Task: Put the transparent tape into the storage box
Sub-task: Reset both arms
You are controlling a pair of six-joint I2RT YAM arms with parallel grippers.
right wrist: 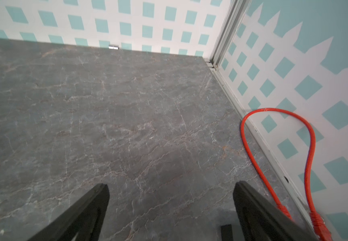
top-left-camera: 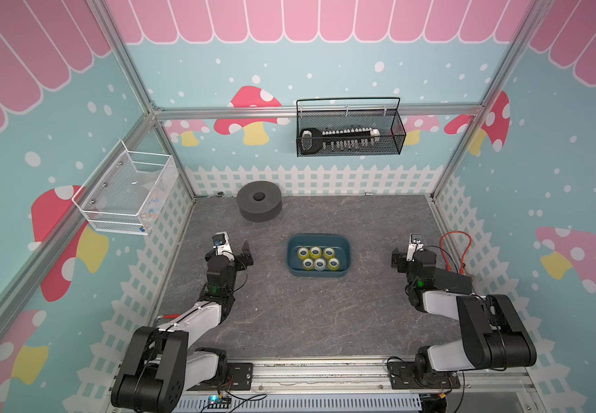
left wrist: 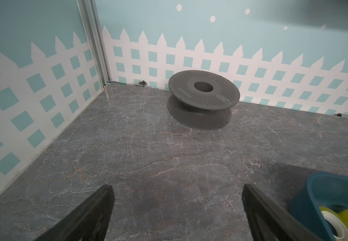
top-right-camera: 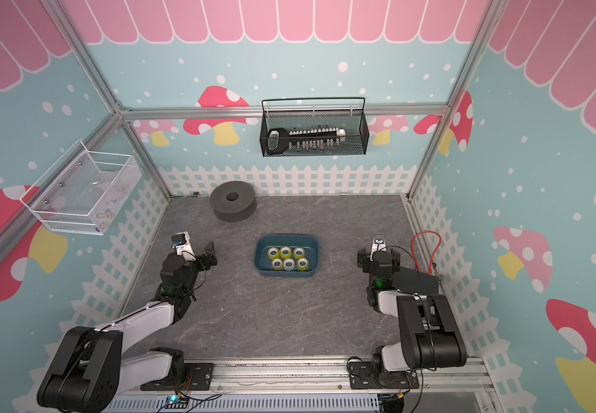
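Observation:
The storage box (top-left-camera: 318, 236) (top-right-camera: 286, 236) is a dark teal tub in the middle of the grey table in both top views. Several transparent tape rolls (top-left-camera: 319, 258) (top-right-camera: 288, 258), yellowish with white cores, lie flat inside it in two rows. My left gripper (top-left-camera: 234, 250) (top-right-camera: 198, 250) hovers left of the box, open and empty. In the left wrist view its gripper (left wrist: 177, 187) frames bare tabletop, with the box's corner (left wrist: 323, 183) and two rolls (left wrist: 331, 219) off to one side. My right gripper (top-left-camera: 412, 252) (top-right-camera: 378, 252) (right wrist: 171, 184) stands open and empty to the right of the box.
A grey perforated spool (top-left-camera: 259, 203) (left wrist: 203, 98) sits at the back left. A black wire basket (top-left-camera: 350, 132) hangs on the back wall, a white mesh basket (top-left-camera: 128, 193) on the left wall. An orange cable loop (top-left-camera: 455, 250) (right wrist: 273, 146) lies along the right wall.

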